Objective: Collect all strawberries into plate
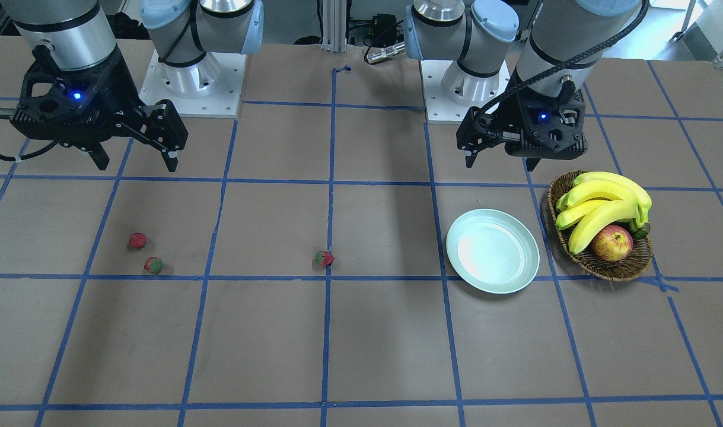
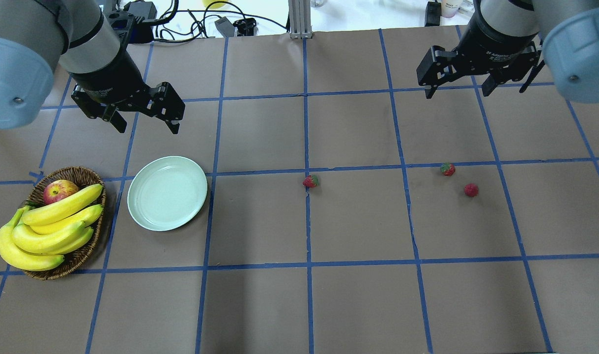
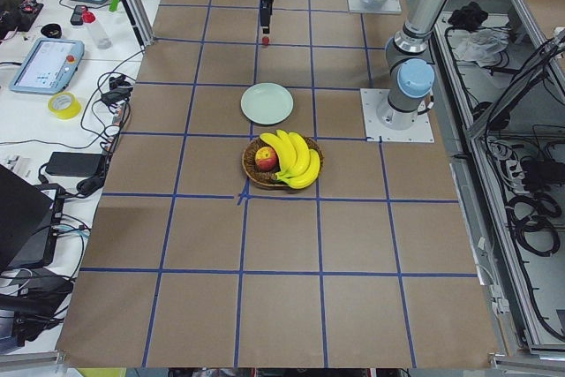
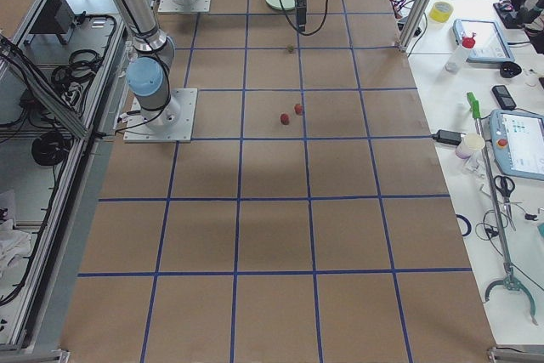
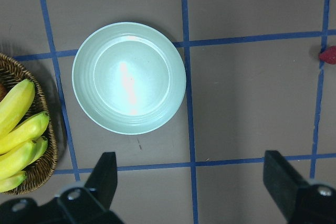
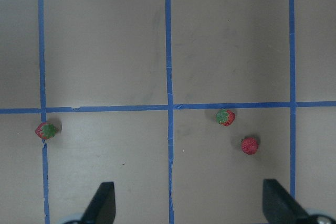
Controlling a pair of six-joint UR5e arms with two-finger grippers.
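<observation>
Three small red strawberries lie on the table. One strawberry (image 2: 310, 181) sits mid-table on a blue tape line. The other two strawberries (image 2: 447, 169) (image 2: 471, 190) lie close together on my right side. The pale mint-green plate (image 2: 147, 216) is empty, on my left side. My left gripper (image 2: 144, 125) hangs open and empty above the table just behind the plate. My right gripper (image 2: 459, 91) hangs open and empty, high above the table behind the two right strawberries. The right wrist view shows all three berries (image 6: 46, 130) (image 6: 226, 117) (image 6: 249, 145). The left wrist view shows the plate (image 5: 105, 108).
A brown wicker basket (image 2: 85, 246) with bananas (image 2: 48, 226) and a red-yellow apple (image 2: 59, 190) stands left of the plate. Blue tape lines grid the brown table. Cables and devices lie beyond the far edge.
</observation>
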